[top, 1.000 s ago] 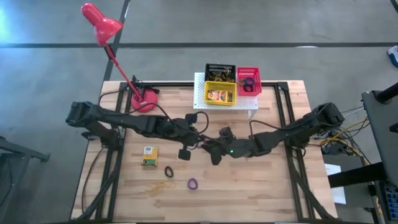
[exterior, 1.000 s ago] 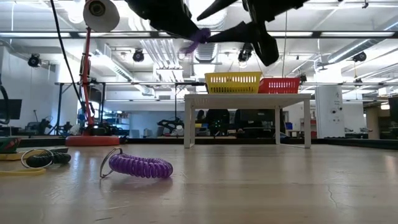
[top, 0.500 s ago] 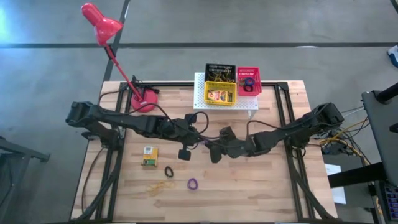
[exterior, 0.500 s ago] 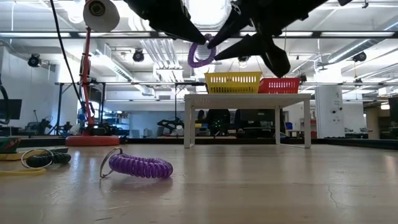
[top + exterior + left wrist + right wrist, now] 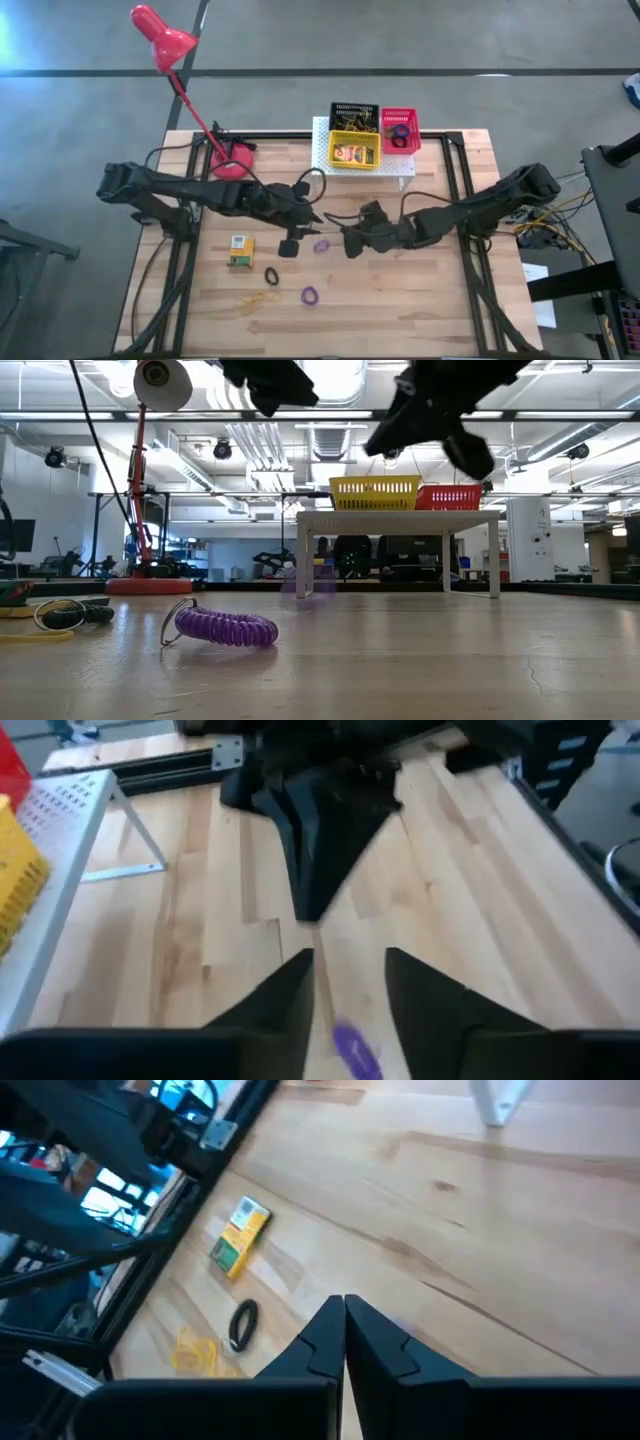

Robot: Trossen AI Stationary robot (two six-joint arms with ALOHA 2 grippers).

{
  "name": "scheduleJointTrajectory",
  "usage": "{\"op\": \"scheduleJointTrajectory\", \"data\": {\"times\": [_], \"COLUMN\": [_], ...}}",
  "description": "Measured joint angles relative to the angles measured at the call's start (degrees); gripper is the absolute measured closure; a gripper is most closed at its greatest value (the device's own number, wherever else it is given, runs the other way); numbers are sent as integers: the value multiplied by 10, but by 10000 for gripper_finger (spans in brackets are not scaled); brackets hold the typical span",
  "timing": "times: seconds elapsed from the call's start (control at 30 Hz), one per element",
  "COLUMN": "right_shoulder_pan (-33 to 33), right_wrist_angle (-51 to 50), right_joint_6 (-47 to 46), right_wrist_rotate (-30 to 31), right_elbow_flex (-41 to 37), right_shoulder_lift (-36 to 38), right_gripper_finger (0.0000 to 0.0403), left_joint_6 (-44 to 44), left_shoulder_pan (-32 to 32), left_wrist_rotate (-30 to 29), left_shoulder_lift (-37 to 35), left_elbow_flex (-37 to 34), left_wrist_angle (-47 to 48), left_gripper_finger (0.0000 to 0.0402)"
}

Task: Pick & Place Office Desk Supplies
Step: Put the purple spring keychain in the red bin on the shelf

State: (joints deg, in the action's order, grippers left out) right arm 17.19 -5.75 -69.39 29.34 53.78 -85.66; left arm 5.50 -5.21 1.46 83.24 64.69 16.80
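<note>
The purple ring (image 5: 321,245), held between both claws half a second ago, is now falling loose to the table between them: the handover is failing. The left gripper (image 5: 312,222) is standing open; the right gripper (image 5: 343,238) is closing on nothing. The ring is needing re-picking.

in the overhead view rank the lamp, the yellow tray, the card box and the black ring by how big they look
1. lamp
2. yellow tray
3. card box
4. black ring
</note>
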Motion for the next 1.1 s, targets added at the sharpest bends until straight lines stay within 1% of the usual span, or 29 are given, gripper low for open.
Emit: {"op": "scheduleJointTrajectory", "data": {"times": [0.1, 0.2, 0.3, 0.4, 0.5, 0.6, 0.73, 0.83, 0.97, 1.03, 1.1], "right_shoulder_pan": [1, 1, -4, -18, -46, -83, -116, -114, -95, -84, -73], "right_wrist_angle": [-85, -179, -266, -355, -433, -476, -479, -470, -446, -408, -350], "right_joint_6": [-18, -24, -22, -18, 6, 52, 121, 143, 141, 141, 144], "right_wrist_rotate": [-11, -12, -12, -11, -3, -5, -7, -13, -71, -110, -151], "right_elbow_flex": [8, 34, 68, 113, 167, 211, 232, 226, 195, 176, 155], "right_shoulder_lift": [42, 89, 135, 171, 196, 207, 203, 190, 153, 126, 94], "right_gripper_finger": [395, 395, 395, 395, 395, 395, 394, 394, 394, 389, 376], "left_joint_6": [-24, -39, -53, -56, -56, -56, -56, -76, -123, -135, -145], "left_shoulder_pan": [1, 3, 4, 5, 5, 5, 5, 5, 5, 5, 5], "left_wrist_rotate": [1, 0, -19, -44, -56, -60, -60, -60, -60, -60, -60], "left_shoulder_lift": [-23, -53, -81, -102, -112, -114, -114, -118, -141, -155, -170], "left_elbow_flex": [0, 0, -1, -2, -2, -3, -3, 1, 10, 10, 5], "left_wrist_angle": [4, 3, 2, 4, 4, 4, 19, 60, 119, 150, 186], "left_gripper_finger": [239, 216, 200, 194, 194, 197, 203, 207, 213, 216, 219]}}
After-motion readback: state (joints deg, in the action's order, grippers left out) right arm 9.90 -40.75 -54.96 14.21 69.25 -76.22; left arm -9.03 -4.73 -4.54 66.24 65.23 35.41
